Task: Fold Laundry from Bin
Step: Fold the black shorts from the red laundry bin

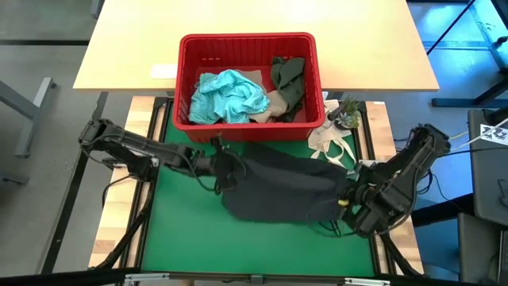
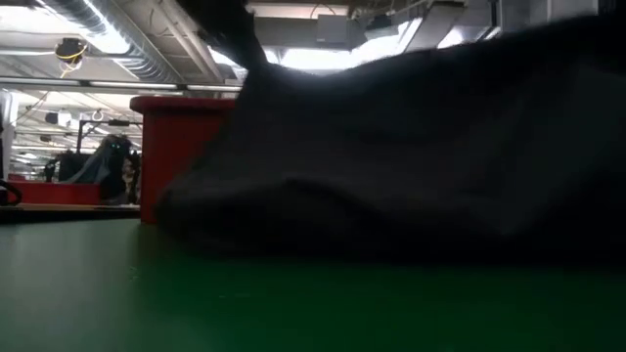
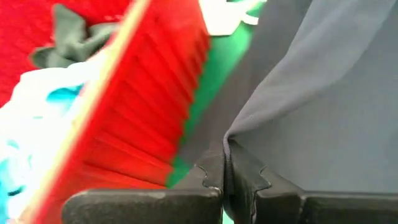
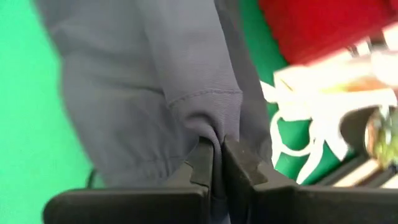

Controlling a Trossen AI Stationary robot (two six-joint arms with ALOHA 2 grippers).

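A dark grey garment [image 1: 286, 187] of the laundry is stretched between my two grippers over the green mat [image 1: 182, 230], just in front of the red bin [image 1: 246, 40]. My left gripper [image 1: 221, 165] is shut on its left end and my right gripper [image 1: 349, 195] is shut on its right end. In the low view the garment [image 2: 411, 147] fills most of the picture, and its lower part rests on the mat. A light teal garment [image 1: 230, 95], a dark olive one [image 1: 287, 75] and a beige one [image 1: 274, 103] lie inside the bin. My left gripper pinches a bunched fold of the dark grey garment [image 3: 231, 144] between its two fingers, at the garment's left end. The cloth spreads away from the fingers toward the right arm. My right gripper pinches a gathered, stitched hem of the garment [image 4: 211, 127] between its two fingers, at the garment's right end. The fingers slant down, and the cloth fans out from them over the mat.
The bin's near wall [image 3: 143, 112] stands close beside my left gripper. A white cloth bag with loop handles [image 1: 333, 143] and a small potted plant [image 1: 345, 113] lie at the bin's right, near my right arm. A bare wooden tabletop [image 1: 127, 48] lies behind the bin.
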